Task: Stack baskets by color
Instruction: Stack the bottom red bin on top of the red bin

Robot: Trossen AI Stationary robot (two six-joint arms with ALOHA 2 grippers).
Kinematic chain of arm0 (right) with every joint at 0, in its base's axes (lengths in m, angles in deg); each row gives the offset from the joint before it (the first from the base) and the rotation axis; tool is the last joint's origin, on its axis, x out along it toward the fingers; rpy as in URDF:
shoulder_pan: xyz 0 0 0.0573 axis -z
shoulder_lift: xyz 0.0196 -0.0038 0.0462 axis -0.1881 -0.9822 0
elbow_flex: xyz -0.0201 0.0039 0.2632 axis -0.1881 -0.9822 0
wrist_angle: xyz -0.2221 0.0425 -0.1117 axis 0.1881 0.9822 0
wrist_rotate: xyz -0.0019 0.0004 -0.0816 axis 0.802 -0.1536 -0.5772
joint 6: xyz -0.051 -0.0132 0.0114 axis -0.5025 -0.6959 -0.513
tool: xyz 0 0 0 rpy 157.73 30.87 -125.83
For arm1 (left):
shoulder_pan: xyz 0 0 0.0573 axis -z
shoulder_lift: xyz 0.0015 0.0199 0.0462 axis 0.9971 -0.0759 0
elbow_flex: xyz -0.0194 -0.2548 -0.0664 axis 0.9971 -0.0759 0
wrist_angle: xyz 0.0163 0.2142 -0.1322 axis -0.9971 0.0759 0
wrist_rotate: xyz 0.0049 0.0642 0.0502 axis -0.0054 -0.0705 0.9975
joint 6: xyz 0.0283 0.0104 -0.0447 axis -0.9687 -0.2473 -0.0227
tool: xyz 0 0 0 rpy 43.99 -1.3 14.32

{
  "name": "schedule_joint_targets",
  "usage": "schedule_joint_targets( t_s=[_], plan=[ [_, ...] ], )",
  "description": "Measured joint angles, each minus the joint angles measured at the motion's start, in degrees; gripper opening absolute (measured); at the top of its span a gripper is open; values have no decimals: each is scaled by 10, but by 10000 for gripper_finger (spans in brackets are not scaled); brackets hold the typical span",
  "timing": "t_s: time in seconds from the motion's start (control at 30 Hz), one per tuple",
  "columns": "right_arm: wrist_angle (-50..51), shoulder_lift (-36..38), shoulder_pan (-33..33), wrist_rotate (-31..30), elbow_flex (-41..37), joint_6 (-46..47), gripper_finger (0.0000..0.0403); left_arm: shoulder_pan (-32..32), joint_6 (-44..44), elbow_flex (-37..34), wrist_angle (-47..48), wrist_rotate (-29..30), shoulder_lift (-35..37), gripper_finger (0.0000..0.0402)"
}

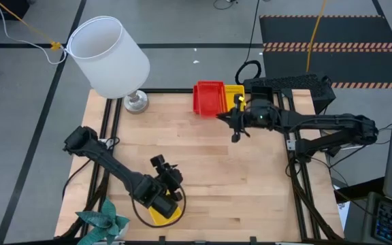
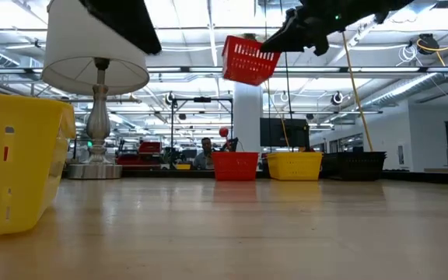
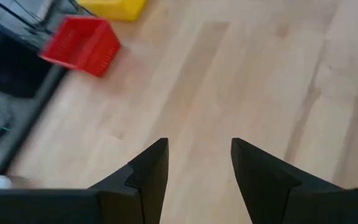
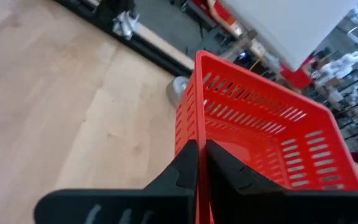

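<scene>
Right pincer [image 4: 197,163] clamps a lifted red basket's [image 4: 260,137] wall; left pincer [image 3: 199,163] gapes empty.

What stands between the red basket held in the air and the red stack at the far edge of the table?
Nothing visible. The right gripper holds the red basket above the red stack, with only open air between them.
</scene>
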Motion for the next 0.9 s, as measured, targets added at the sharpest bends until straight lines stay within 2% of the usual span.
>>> schedule_joint_targets(
  t_s=[0.23,0.37,0.5,0.7,0.9],
  plan=[
    [-61,-14,72,78,0,-5,8,2,-75,-79,-256,-60,0,177],
    [-76,-25,104,107,10,-1,8,6,-125,-113,-365,-65,0,177],
    [-77,-61,128,138,37,-3,9,2,-162,-134,-395,-51,0,177],
    [-77,-141,158,139,88,-2,9,-21,-186,-150,-400,-48,0,177],
    [-85,-205,184,141,96,-1,9,-38,-196,-193,-416,-36,0,177]
  ],
)
